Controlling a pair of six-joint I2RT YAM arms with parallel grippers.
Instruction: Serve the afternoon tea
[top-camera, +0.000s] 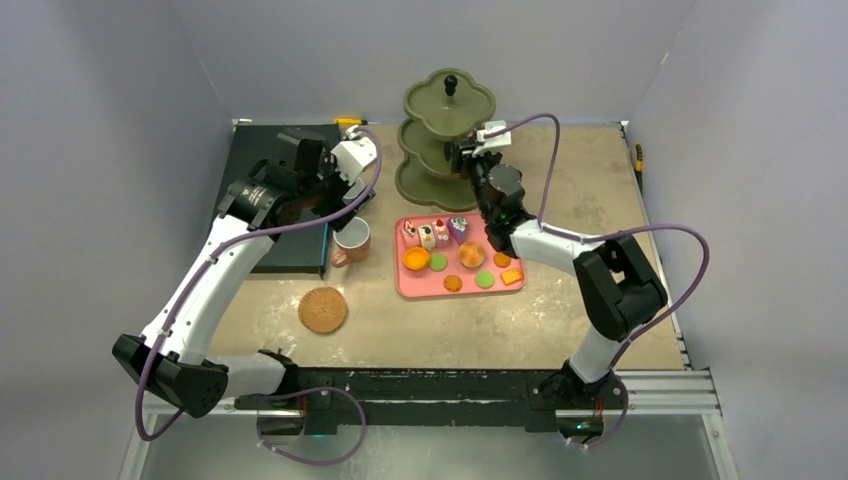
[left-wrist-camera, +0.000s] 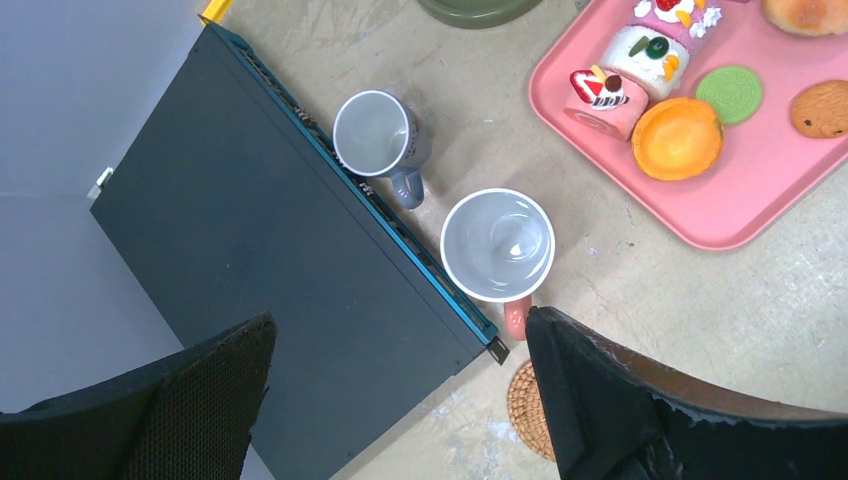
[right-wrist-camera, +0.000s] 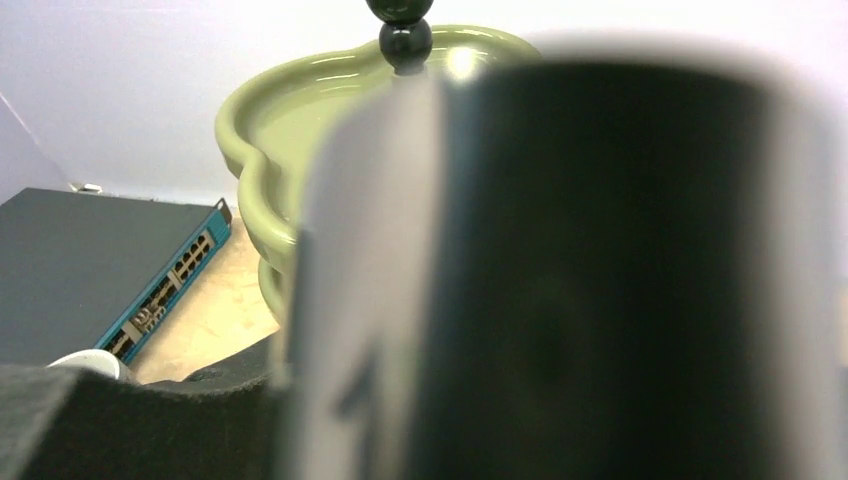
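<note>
Olive-green stand (top-camera: 448, 110): we are holding our right gripper (top-camera: 466, 158) at its middle tier, probably plating, though we cannot tell whether its fingers are apart or clamped. The sweets (top-camera: 455, 262) are lying on the pink tray (left-wrist-camera: 720, 225). Our left gripper (left-wrist-camera: 400, 322), fingers wide apart, is hovering above the orange mug (left-wrist-camera: 497, 245), which is likely calling for a straight descent.

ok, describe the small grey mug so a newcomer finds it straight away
Start at the flat dark box on the left of the table; two mugs stand along its blue edge, facing the pink tray. The grey mug is the one nearer the green tiered stand. It is smaller and grey, handle included; the orange mug beside it is wider, white inside.
</note>
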